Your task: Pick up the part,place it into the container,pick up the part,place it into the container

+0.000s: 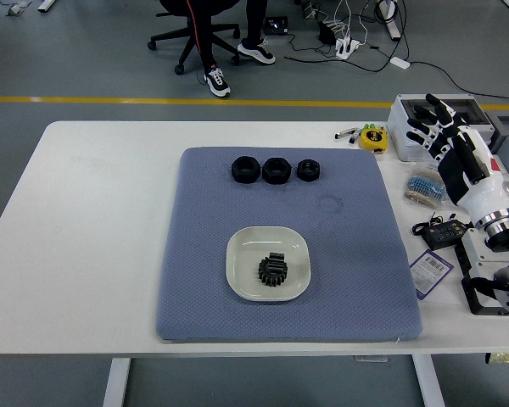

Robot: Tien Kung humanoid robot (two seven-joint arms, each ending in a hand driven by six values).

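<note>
A white table (pixel 85 254) carried a blue-grey mat (pixel 356 280), and we saw a white dish (pixel 240 275) sitting on the mat's near half with one black gear (pixel 272 271) lying inside it. To the right, off the mat, a tagged card (pixel 430 272) and a black cable (pixel 437 229) lay on the tabletop beside the robot's arm. Our right hand (pixel 445 140) was raised over the table's right edge, fingers spread and upright, holding nothing. Farther back on the mat, three black parts (pixel 276 170) stood in a row, close together, well apart from the dish and from the hand. Beyond them, near the far right corner, we noted a yellow tape measure (pixel 373 137) and a grey box (pixel 403 114) partly behind the hand. On the floor past the table, a person's legs (pixel 212 51) showed by an office chair (pixel 174 25).
</note>
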